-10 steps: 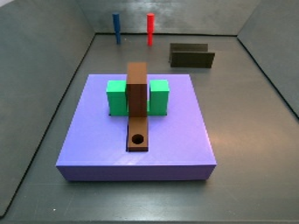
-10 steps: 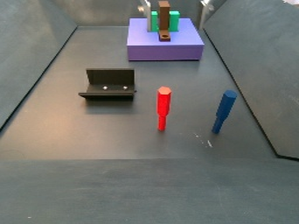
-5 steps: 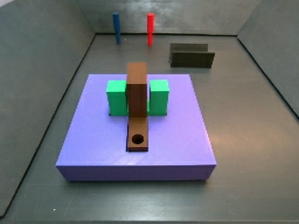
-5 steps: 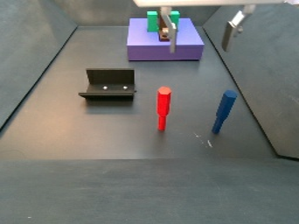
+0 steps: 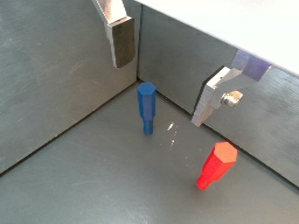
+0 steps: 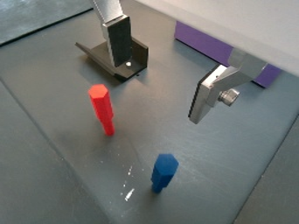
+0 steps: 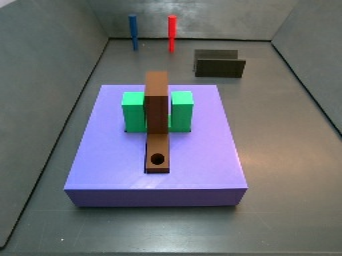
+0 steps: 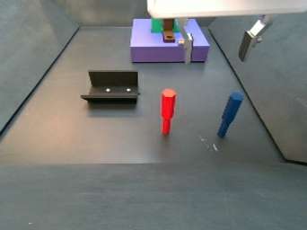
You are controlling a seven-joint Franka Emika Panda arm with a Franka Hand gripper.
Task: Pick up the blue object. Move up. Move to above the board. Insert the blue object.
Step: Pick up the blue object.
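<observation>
The blue object [image 8: 229, 114] is a thin upright blue peg on the grey floor near a side wall. It also shows in both wrist views [image 5: 146, 107] [image 6: 165, 171] and far back in a side view [image 7: 134, 31]. My gripper [image 8: 221, 45] hangs open and empty high above the floor, somewhat behind the peg. Its silver fingers [image 5: 121, 39] [image 6: 208, 94] stand wide apart with nothing between them. The board [image 7: 158, 120] is a long brown plank with a round hole near its front end, flanked by two green blocks [image 7: 134, 110].
A red peg [image 8: 168, 110] [image 5: 216, 164] [image 6: 103, 109] stands beside the blue one. The fixture [image 8: 111, 86] [image 6: 117, 57] [image 7: 219, 64] stands on the floor. The board rests on a large purple slab [image 7: 154, 160] [image 8: 156, 52]. Grey walls enclose the floor.
My gripper has come further into a side view, moving from over the purple slab toward the blue peg. The pegs, board and fixture have not moved.
</observation>
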